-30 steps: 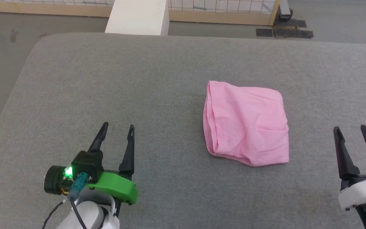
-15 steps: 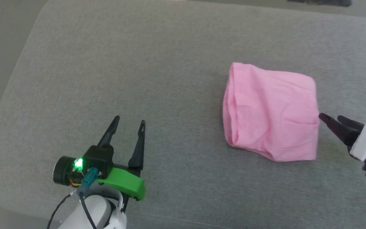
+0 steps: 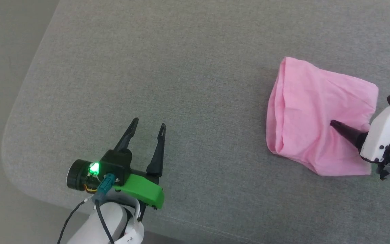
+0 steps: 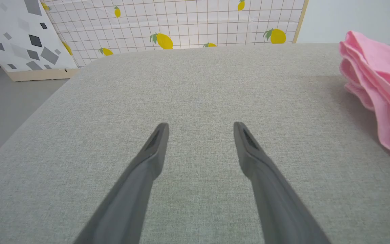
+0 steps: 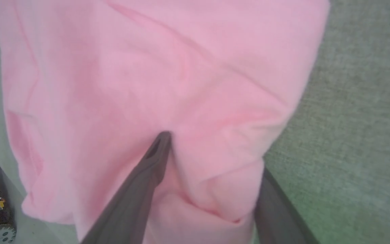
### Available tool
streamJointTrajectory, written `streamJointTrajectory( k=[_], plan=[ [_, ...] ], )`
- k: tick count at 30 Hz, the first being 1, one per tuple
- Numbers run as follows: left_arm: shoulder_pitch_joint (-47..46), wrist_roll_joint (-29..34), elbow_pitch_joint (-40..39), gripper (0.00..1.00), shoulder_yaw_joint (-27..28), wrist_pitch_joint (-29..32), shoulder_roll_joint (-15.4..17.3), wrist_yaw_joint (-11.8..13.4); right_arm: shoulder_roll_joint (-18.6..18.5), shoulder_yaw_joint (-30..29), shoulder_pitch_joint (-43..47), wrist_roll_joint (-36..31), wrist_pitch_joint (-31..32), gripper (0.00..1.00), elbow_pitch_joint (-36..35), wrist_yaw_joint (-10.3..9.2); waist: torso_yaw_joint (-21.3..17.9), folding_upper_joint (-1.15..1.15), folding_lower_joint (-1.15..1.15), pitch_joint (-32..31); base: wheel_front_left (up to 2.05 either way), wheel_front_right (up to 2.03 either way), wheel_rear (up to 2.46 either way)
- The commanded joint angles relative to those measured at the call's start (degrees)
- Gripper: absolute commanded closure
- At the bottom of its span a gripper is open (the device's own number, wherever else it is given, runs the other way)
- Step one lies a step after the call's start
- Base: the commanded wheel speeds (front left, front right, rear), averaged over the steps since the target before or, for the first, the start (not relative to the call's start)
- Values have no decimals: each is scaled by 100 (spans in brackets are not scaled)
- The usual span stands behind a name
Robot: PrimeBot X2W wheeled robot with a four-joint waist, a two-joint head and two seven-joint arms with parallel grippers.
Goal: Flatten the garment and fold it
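- Pink, thin woven cotton: the pink garment (image 3: 317, 118) lies bunched in a rough square on the grey upholstered surface (image 3: 181, 67), at about 3 o'clock in the head view. It is not spread out, and neither a waistband nor a label can be made out.
- Its 9 o'clock edge is a soft doubled roll. The left wrist view shows that edge as several loose layers (image 4: 377, 78) lifting off the surface.
- The right gripper (image 5: 212, 156) comes in from about 4 o'clock and its jaws are spread wide, not clamped. One finger (image 3: 339, 128) rests on top of the cloth. In the right wrist view the other finger sits at the 5 o'clock side, its tip hidden by a puffed fold that stands between the two. Whether that finger has slipped under the bottom layer cannot be told.
- The left gripper (image 3: 149, 122) is at about 7 o'clock in the head view, well apart from the garment. Its jaws are spread with nothing between them, over bare upholstery.
- Handling, as a judgement:
  - The cloth looks very light and limp, so it will drape and crease rather than hold a shape.
  - The layers may cling together, so one pinch could lift two or more at once.
  - The textured surface may drag on the cloth.
- Where to hold, as a judgement: a corner or hem at the 4 o'clock edge is the better grip, pinching close to the edge. The left gripper would likely need the opposite 9 o'clock roll to pull the piece flat.
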Motion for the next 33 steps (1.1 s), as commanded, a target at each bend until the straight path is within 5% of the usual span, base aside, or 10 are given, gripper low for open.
streamJointTrajectory(
  k=[1, 10, 23, 27, 33],
  plan=[
    [-101, 31, 33, 0, 14, -27, -43, -34, 80, 102, 54, -123, -13, 100, 195, 19, 71, 0, 0, 52, 0, 0, 0],
    [54, -1, 241, 0, 6, -27, -98, -102, -497, 956, 29, -368, -548, 100, -104, 19, -119, 0, 0, -281, 0, 0, 0],
    [253, -70, 100, 0, 84, -27, -9, -185, -3166, 3446, -835, -237, -558, 100, -1168, 19, -1213, 0, 0, -254, 0, 0, 0],
    [152, -29, -23, 0, 116, -27, -18, -224, -3824, 3599, -1068, -235, -699, 100, -992, 19, -1393, 0, 0, 47, 0, 0, 0],
    [-33, 61, -182, 0, 138, -27, -19, -289, -4269, 3101, -1068, -410, -1117, 100, -124, 19, -1449, 0, 0, 526, 0, 0, 0]
  ],
)
